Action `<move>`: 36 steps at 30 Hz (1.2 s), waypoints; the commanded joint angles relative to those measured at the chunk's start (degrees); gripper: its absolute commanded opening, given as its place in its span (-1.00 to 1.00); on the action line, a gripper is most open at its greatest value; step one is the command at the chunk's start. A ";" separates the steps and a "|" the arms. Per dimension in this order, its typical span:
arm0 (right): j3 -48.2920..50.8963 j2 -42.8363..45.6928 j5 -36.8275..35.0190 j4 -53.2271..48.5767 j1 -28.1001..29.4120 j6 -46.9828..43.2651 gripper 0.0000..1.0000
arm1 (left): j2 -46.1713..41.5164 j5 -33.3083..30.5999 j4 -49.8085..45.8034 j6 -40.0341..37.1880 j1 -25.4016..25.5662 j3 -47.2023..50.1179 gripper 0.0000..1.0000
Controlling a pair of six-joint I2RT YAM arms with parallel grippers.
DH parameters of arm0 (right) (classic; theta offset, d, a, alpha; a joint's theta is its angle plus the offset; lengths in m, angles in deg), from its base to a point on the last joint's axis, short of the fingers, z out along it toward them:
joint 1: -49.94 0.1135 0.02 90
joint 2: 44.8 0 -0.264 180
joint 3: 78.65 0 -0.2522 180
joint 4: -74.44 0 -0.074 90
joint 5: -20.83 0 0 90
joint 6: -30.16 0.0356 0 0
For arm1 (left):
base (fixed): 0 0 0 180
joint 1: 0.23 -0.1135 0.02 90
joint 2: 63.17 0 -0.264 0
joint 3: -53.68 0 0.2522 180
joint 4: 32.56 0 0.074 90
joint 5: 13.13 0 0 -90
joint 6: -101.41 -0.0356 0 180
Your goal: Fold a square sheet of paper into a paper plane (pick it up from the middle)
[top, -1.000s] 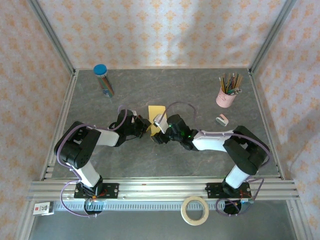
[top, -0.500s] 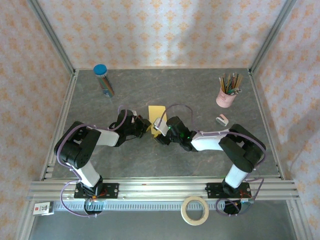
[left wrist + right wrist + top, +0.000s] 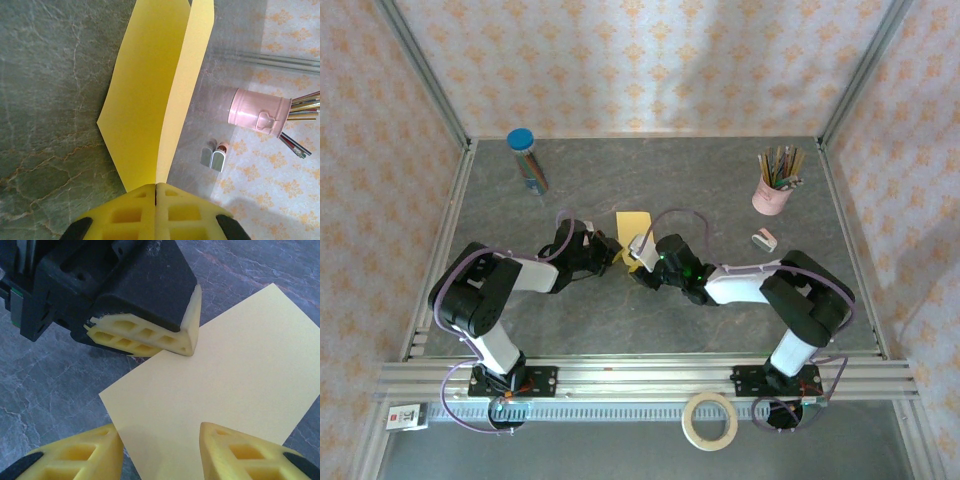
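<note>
The square sheet of paper [image 3: 633, 222] is yellow and doubled over along a fold, lying mid-table. In the left wrist view the sheet of paper [image 3: 145, 85] rises from my left gripper [image 3: 156, 186] as two leaves, and that gripper is shut on its near edge. My left gripper [image 3: 610, 250] meets my right gripper [image 3: 635, 256] at the sheet's near end. In the right wrist view the paper [image 3: 225, 375] has one corner between the yellow fingers [image 3: 90, 455] of my right gripper [image 3: 159, 432], which is open with clear gaps to the sheet. The paper plane is not yet finished.
A pink cup of pencils [image 3: 772, 190] stands at the back right, with a small white eraser [image 3: 764, 239] near it. A blue-capped tube [image 3: 527, 160] stands at the back left. A tape roll [image 3: 710, 420] lies beyond the front rail.
My right gripper's jaws have narrowed around the paper's corner, and the arm has edged slightly left. The left gripper has stayed shut on the sheet.
</note>
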 commanded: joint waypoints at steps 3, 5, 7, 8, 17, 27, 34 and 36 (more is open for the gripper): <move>-1.02 0.40 2.21 1.19 0.31 1.04 -0.18 | 0.68 0.26 2.64 0.96 0.63 -0.26 -1.00; -1.61 -0.05 3.37 0.63 0.33 1.16 -0.20 | 0.69 0.25 2.65 0.98 0.65 -0.25 -1.00; -2.20 -0.61 4.09 0.04 0.33 1.16 -0.23 | 0.68 0.33 2.64 0.96 0.77 -0.35 -1.00; -2.48 -0.92 4.20 -0.12 0.30 1.10 -0.25 | 0.67 0.35 2.64 1.04 0.80 -0.30 -1.00; -3.24 -1.31 4.03 0.20 0.28 1.70 -0.46 | 0.07 0.13 1.98 0.96 0.83 0.15 -1.00; -1.83 0.18 5.96 0.15 0.26 3.64 -0.75 | -3.71 -3.35 -3.93 -1.96 -0.41 -0.15 -0.58; -0.90 -0.29 10.78 0.37 0.24 8.88 -0.90 | -9.51 -7.80 -11.57 -9.07 -1.71 -3.32 -0.23; -1.15 -0.70 12.21 -0.19 0.16 10.81 -0.95 | -9.19 -7.41 -11.75 -10.55 -1.57 -4.79 -0.23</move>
